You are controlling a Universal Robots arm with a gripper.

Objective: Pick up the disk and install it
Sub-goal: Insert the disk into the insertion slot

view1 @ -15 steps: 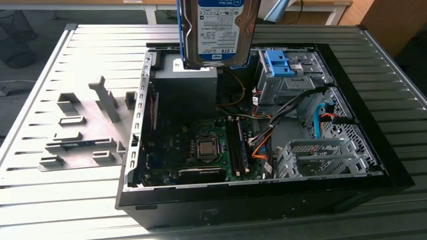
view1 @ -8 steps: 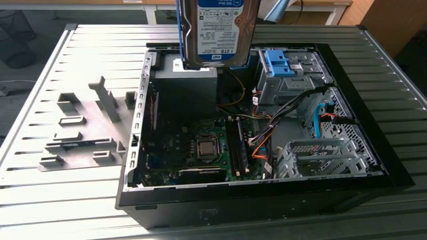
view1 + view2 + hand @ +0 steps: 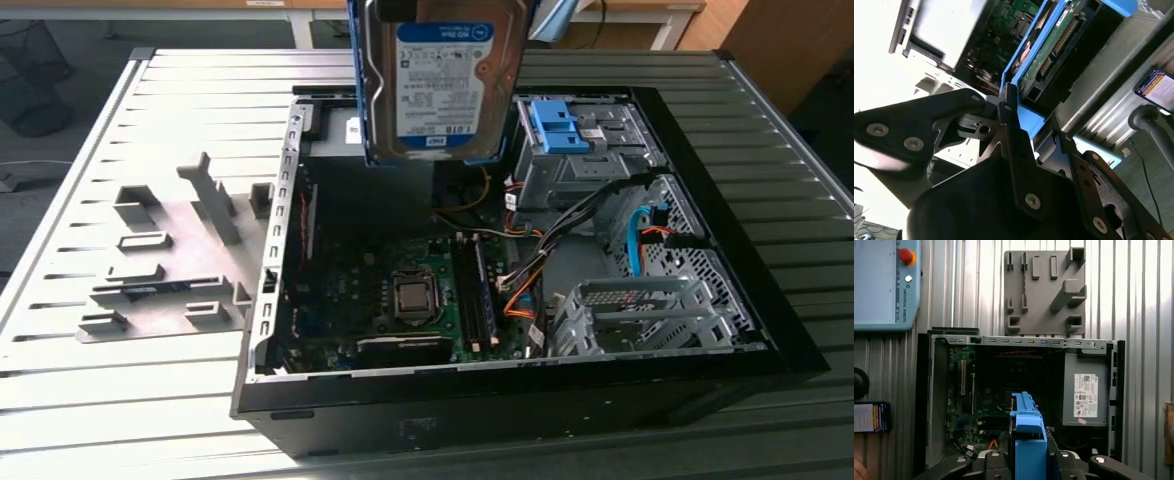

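Note:
The disk (image 3: 443,80), silver with a white-and-blue label and a blue frame, hangs upright above the far side of the open computer case (image 3: 534,385) in the exterior view. In the second wrist view my gripper (image 3: 1031,122) is shut on the disk's blue frame (image 3: 1029,117), and the drive's circuit-board side (image 3: 1054,50) shows beyond the fingers (image 3: 1009,130). The first wrist view looks down into the case past the blue frame (image 3: 1028,440), which sits clamped between the fingers (image 3: 991,460).
Inside the case are the motherboard (image 3: 400,300), a bundle of cables (image 3: 534,270), a drive cage with a bare blue clip (image 3: 558,125), an empty metal cage (image 3: 641,320) and a grey box with a white sticker (image 3: 1086,390). A grey fixture plate (image 3: 160,260) lies beside the case on the slatted table.

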